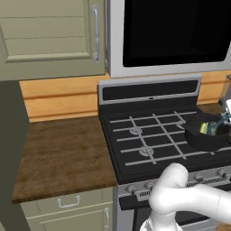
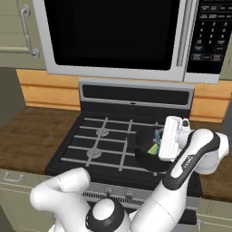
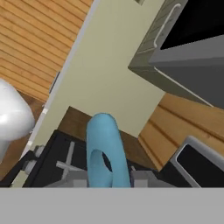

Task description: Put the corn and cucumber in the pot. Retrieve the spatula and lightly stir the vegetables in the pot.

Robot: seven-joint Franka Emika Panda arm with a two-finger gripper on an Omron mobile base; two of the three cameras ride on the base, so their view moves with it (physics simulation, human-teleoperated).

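Observation:
The black pot (image 1: 205,139) sits on the stove's front right burner. Inside it shows a yellow-green bit, the corn (image 1: 205,128), also seen as the corn (image 2: 154,148) beside my hand. I cannot make out the cucumber against the dark interior. My gripper (image 2: 160,138) hangs over the pot (image 2: 144,156), shut on the light-blue spatula (image 2: 158,134). In the hand view the spatula's looped handle (image 3: 104,151) stands up between the fingertips of the gripper (image 3: 107,180). In the left base view the spatula (image 1: 221,121) slants over the pot's right rim.
The stove (image 1: 149,140) has grey grates and knobs along its front. A microwave (image 2: 118,36) hangs above it. A brown counter (image 1: 63,153) lies to the left, with cabinets above. My own arm (image 2: 190,158) curves close past the pot's right side.

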